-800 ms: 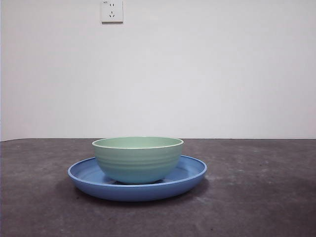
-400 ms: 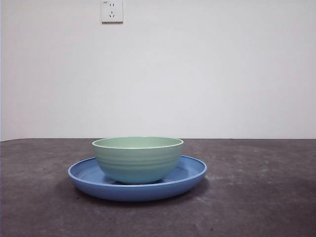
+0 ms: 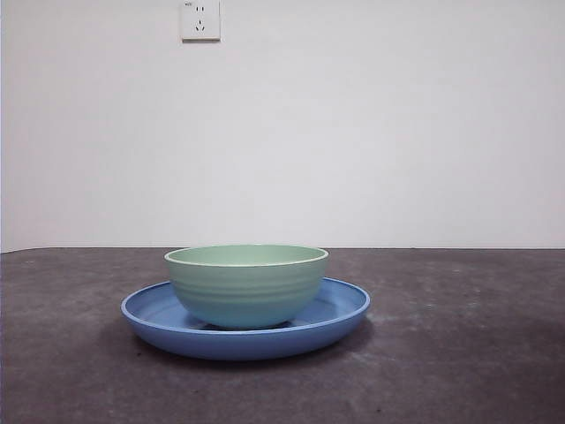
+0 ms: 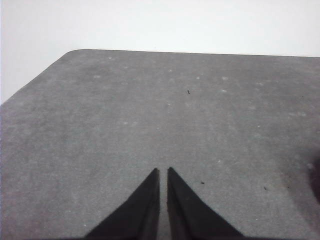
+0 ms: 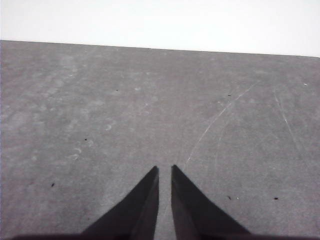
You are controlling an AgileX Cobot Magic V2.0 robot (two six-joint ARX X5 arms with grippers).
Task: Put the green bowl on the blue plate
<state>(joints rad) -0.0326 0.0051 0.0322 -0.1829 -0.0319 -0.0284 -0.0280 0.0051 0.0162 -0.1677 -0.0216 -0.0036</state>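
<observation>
The green bowl (image 3: 246, 284) stands upright inside the blue plate (image 3: 342, 308) on the dark table, left of the middle of the front view. Neither arm shows in that view. My left gripper (image 4: 163, 171) is shut over bare table with nothing between its tips, and neither the bowl nor the plate shows in the left wrist view. My right gripper (image 5: 164, 169) is also shut over bare grey tabletop, far from the bowl and plate.
A white wall with a power socket (image 3: 200, 19) rises behind the table. In the left wrist view the rounded table corner (image 4: 75, 51) lies far off. Faint scratches mark the table under the right gripper.
</observation>
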